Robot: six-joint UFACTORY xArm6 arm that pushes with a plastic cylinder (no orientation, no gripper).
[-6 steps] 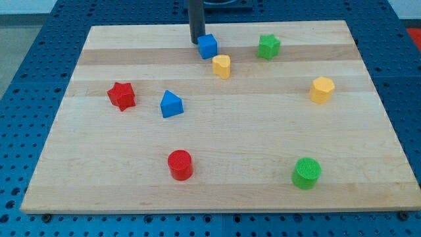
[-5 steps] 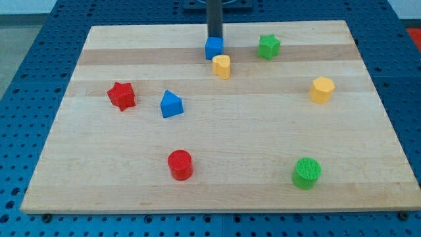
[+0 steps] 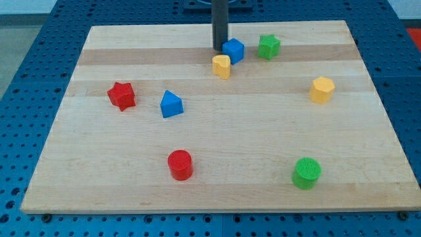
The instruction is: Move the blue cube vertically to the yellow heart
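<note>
Near the view's top centre of the counter (image 3: 99, 151), you see my tip (image 3: 220, 48) standing just at the left side of the blue cube (image 3: 233, 51), touching it or very nearly so. This arm carries no hand at all, only the straight dark rod, so there is nothing to spread or to pinch. The blue cube sits just up and to the right of the yellow heart (image 3: 222, 66); the two look to be touching or almost touching at the cube's lower left corner. Judged against the task, you may read the cube as close to the heart but not lined up above it: it lies off to the view's right of the heart's column, part way toward the green star (image 3: 268, 46). What appears left is a short push toward the view's left, which calls for the tip to come round to the cube's right side. The other blocks lie well apart from this group: a red star (image 3: 122, 95), a blue triangular block (image 3: 171, 105), a red cylinder (image 3: 179, 164), a green cylinder (image 3: 306, 172) and a yellow hexagonal block (image 3: 321, 89).
</note>
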